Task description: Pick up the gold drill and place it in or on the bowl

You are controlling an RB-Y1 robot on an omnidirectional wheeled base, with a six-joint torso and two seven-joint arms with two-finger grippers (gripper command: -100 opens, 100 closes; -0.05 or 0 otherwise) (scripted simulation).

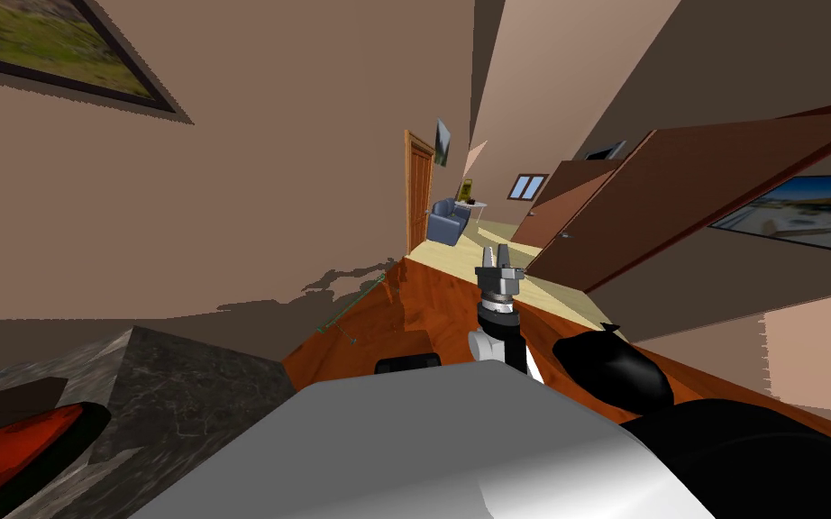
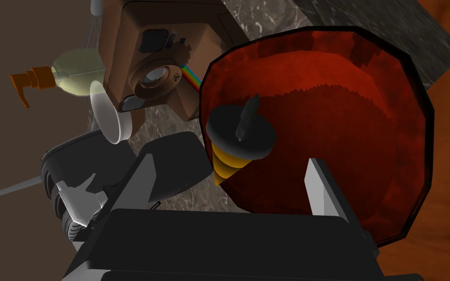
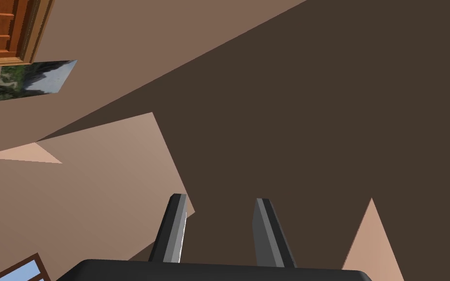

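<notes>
The gold drill (image 2: 236,146), a gold cone with a black collar and a dark bit, lies at the rim of the red bowl (image 2: 356,122), mostly over its inside. My left gripper (image 2: 229,161) is open just above it. Its fingers (image 2: 319,188) stand wide on either side and do not touch the drill. The bowl (image 1: 8,455) stands on a dark marble counter (image 1: 179,387) at my left. My right gripper (image 1: 497,259) is raised ahead of my chest, and its fingers (image 3: 175,224) stand a little apart with nothing between them.
Beside the bowl on the counter (image 2: 277,19) are a brown camera (image 2: 155,73), a pale soap bottle with an orange pump (image 2: 72,73), a small white cup (image 2: 109,117) and a black block (image 2: 175,161). A brown wall runs behind the counter. An open door (image 1: 675,198) stands on the right.
</notes>
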